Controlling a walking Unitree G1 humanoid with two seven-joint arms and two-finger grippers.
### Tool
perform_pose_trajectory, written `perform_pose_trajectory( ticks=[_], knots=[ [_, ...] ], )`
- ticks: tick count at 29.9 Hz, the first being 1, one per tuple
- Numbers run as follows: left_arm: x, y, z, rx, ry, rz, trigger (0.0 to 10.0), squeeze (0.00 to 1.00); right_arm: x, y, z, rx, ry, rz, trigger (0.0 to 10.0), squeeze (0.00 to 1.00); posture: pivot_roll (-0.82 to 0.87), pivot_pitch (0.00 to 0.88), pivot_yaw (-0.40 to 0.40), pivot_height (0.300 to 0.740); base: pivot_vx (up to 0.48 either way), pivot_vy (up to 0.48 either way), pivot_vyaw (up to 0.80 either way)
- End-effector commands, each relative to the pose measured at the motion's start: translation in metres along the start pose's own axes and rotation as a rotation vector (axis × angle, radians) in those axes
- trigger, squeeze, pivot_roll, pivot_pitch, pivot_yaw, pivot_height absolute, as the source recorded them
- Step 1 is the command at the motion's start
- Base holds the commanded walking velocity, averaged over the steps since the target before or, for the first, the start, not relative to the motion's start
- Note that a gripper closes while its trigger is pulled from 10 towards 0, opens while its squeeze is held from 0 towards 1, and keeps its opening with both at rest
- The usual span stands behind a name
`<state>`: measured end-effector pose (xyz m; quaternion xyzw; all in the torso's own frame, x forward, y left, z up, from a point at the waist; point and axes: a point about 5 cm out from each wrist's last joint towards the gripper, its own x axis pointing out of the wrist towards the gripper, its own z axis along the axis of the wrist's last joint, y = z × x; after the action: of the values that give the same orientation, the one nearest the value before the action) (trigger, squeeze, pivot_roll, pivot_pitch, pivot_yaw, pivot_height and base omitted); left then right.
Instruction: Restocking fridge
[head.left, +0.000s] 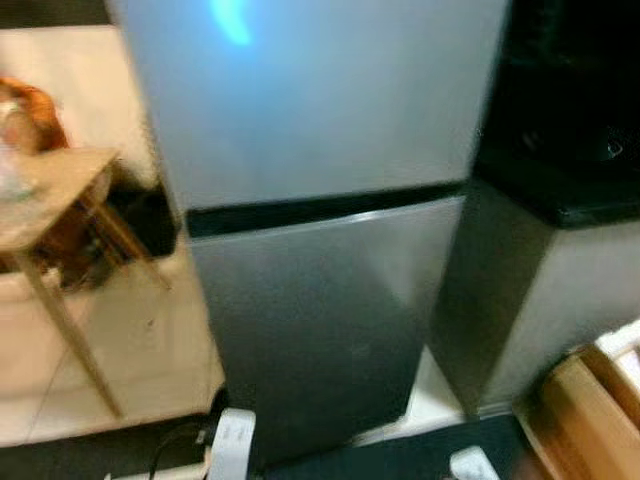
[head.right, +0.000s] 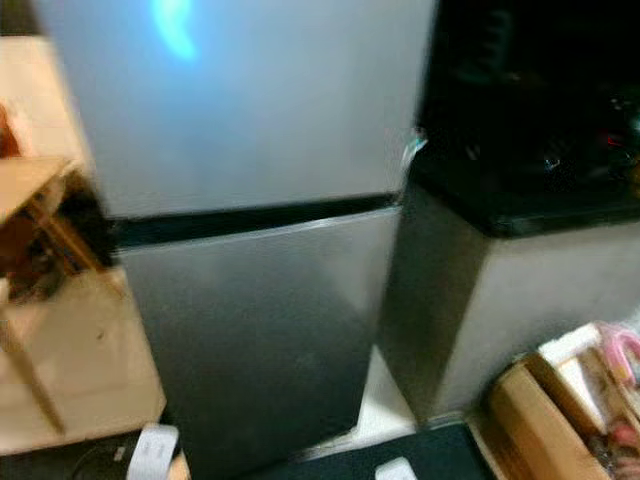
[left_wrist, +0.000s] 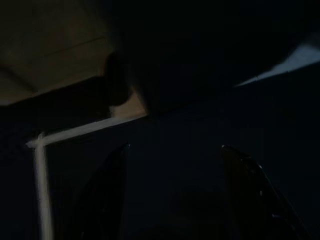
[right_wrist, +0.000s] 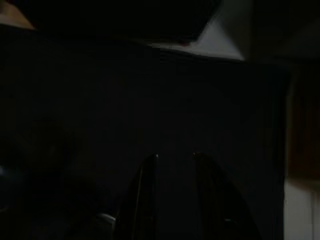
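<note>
A tall silver fridge (head.left: 320, 200) stands straight ahead with both doors closed; a dark seam (head.left: 320, 210) splits the upper door from the lower one. A blue glint shows on the upper door. Both arms hang low in the shade. In the dark left wrist view my left gripper (left_wrist: 172, 150) is open, its fingers wide apart with nothing between them. My right gripper (right_wrist: 173, 156) hangs over a dark floor, open by a narrow gap and empty.
A wooden table (head.left: 50, 200) with items on it stands at the left on a pale tiled floor. A grey counter with a black top (head.right: 520, 270) flanks the fridge on the right. A cardboard box (head.right: 570, 410) sits at the lower right.
</note>
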<state>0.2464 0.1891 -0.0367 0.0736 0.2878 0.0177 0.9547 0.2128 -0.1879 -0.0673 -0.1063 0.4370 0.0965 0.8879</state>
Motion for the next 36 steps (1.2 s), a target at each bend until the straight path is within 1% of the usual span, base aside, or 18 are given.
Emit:
perform_pose_trajectory(
  ticks=[1, 3, 4, 5, 7, 11, 16, 36],
  knots=[
    [-0.004, -0.001, -0.008, -0.003, 0.011, 0.006, 10.0, 0.00, -0.001, -0.001, -0.005, 0.011, 0.005, -0.002, 10.0, 0.00, 0.02, 0.071, -0.017, 0.740, 0.000, 0.000, 0.80],
    [-0.004, 0.000, -0.009, -0.014, 0.015, 0.010, 10.0, 0.00, -0.001, -0.001, -0.004, 0.025, -0.008, -0.011, 10.0, 0.00, 0.02, 0.070, -0.012, 0.740, 0.000, 0.000, 0.67],
    [-0.004, 0.002, -0.008, -0.032, 0.014, 0.011, 10.0, 0.00, -0.001, -0.004, -0.003, 0.065, -0.016, -0.035, 10.0, 0.00, 0.01, 0.069, -0.007, 0.740, 0.000, 0.000, 0.00],
    [-0.004, 0.002, -0.008, -0.032, 0.014, 0.011, 10.0, 0.00, -0.001, -0.004, -0.003, 0.065, -0.016, -0.035, 10.0, 0.00, 0.01, 0.069, -0.007, 0.740, 0.000, 0.000, 0.00],
    [-0.004, 0.006, -0.006, -0.067, 0.009, 0.003, 10.0, 0.00, -0.002, -0.007, -0.003, 0.113, -0.024, -0.067, 10.0, 0.00, 0.01, 0.065, 0.000, 0.740, 0.000, 0.000, 0.00],
    [-0.003, 0.007, -0.005, -0.071, 0.010, 0.011, 10.0, 0.00, -0.002, -0.008, -0.003, 0.113, -0.026, -0.071, 10.0, 0.00, 0.00, 0.063, 0.001, 0.740, 0.000, 0.000, 0.00],
    [0.000, 0.012, 0.000, -0.086, 0.016, 0.043, 10.0, 0.00, -0.003, -0.011, -0.005, 0.114, -0.024, -0.083, 10.0, 0.00, 0.00, 0.058, 0.006, 0.740, 0.294, 0.000, 0.00],
    [-0.002, 0.011, -0.006, -0.080, 0.033, 0.026, 10.0, 0.00, -0.003, -0.011, -0.008, 0.130, -0.022, -0.088, 10.0, 0.00, -0.01, 0.059, 0.011, 0.740, 0.307, 0.000, 0.00]
  ],
)
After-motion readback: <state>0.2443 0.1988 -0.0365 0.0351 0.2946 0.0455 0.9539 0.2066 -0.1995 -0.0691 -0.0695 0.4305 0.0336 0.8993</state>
